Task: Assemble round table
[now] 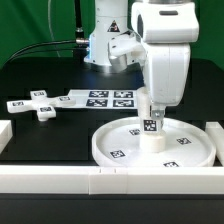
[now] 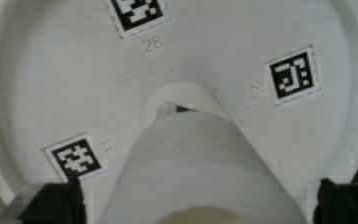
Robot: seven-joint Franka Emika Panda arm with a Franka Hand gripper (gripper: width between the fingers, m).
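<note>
Exterior view: the short leg (image 1: 150, 130) stands upright at the middle of the round disc (image 1: 112, 150), with the gripper (image 1: 150, 110) down over its top.

The disc lies flat on the black desk (image 1: 50, 135), towards the exterior view's right, just behind the white border blocks (image 1: 60, 181). A square tag faces the camera on the leg's side, and more tags show on the disc's floor around it. In the wrist view the leg fills the middle, and a dark fingertip (image 2: 51, 201) shows on each side of it. The jaws bracket the leg closely, but I cannot tell whether they press on it or stand slightly off. The small cross-shaped piece (image 1: 42, 106) lies on the desk well apart, to the exterior view's left. The marker board (image 1: 108, 98) lies between it and the arm's base.
</note>
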